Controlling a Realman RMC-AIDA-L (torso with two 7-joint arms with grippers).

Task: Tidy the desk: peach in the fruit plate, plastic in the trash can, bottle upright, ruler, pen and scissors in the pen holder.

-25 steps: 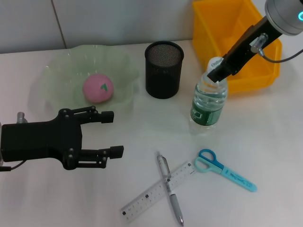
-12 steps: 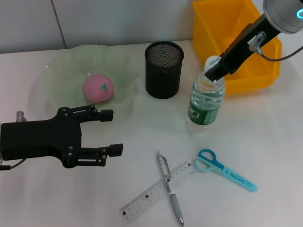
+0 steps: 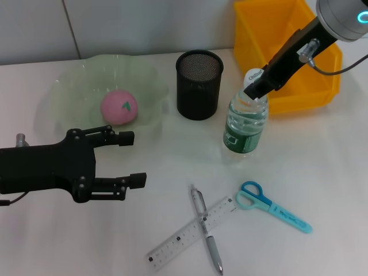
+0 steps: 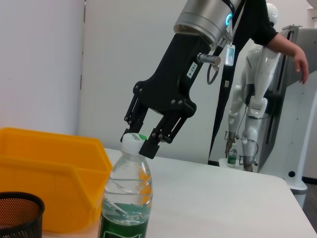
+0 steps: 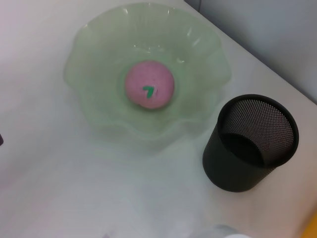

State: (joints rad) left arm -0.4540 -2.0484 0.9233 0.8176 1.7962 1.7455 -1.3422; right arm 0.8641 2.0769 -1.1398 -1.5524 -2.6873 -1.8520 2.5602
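Bottle [image 3: 246, 118] stands upright near the middle of the desk [image 3: 322, 172], just in front of the trash can [image 3: 284, 46], right gripper [image 3: 257, 86] pinching its cap to steady it. Left gripper [image 3: 131, 159], jaws spread, idles near the front left edge. Peach [image 3: 119, 107] sits in the fruit plate [image 3: 75, 80] toward the far left.

Almost no text can be read here. The ruler [image 3: 192, 233], in the lower middle of the head view, has black marks along its edge, but the numbers are too small to read. The bottle [image 3: 245, 122] has a green label with a small white square on it, and the words on it cannot be read. In the left wrist view, the right arm [image 4: 174, 79] carries a small white sticker with tiny black print, also not readable.
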